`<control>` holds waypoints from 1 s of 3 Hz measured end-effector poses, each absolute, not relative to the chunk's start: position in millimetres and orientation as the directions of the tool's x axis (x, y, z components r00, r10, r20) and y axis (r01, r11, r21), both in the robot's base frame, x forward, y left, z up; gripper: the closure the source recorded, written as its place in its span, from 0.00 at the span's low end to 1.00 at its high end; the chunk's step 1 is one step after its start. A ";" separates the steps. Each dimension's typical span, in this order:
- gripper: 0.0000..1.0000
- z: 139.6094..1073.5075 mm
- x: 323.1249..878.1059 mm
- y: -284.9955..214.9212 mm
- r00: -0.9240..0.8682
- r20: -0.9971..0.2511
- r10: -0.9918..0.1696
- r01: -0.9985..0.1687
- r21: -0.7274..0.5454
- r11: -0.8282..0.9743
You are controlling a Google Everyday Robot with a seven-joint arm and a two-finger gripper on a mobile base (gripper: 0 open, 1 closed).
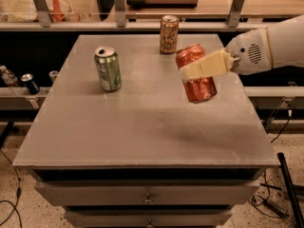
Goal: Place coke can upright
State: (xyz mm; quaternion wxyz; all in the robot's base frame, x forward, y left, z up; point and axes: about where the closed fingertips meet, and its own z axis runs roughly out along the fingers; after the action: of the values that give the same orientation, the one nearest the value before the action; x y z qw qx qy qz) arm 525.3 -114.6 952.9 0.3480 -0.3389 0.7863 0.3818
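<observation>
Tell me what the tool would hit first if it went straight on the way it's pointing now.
The tool, shut on the tilted coke can, points left across the table. The green can lies roughly in that line, so probably that first, though depth is unclear and it might pass in front.

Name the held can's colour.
Red-orange; the gripper holds this coke can above the table's right side, camera view.
</observation>
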 end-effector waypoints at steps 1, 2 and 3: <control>0.82 952.3 524.4 -109.1 -0.472 -0.828 -0.303 -0.838 0.314 0.447; 0.85 952.5 524.1 -106.7 -0.471 -0.828 -0.305 -0.840 0.314 0.443; 1.00 952.6 523.8 -104.4 -0.469 -0.828 -0.307 -0.841 0.314 0.440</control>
State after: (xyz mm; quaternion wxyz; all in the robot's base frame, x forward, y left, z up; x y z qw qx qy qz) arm 523.8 -104.4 952.6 0.3554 -0.3728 0.7704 0.3757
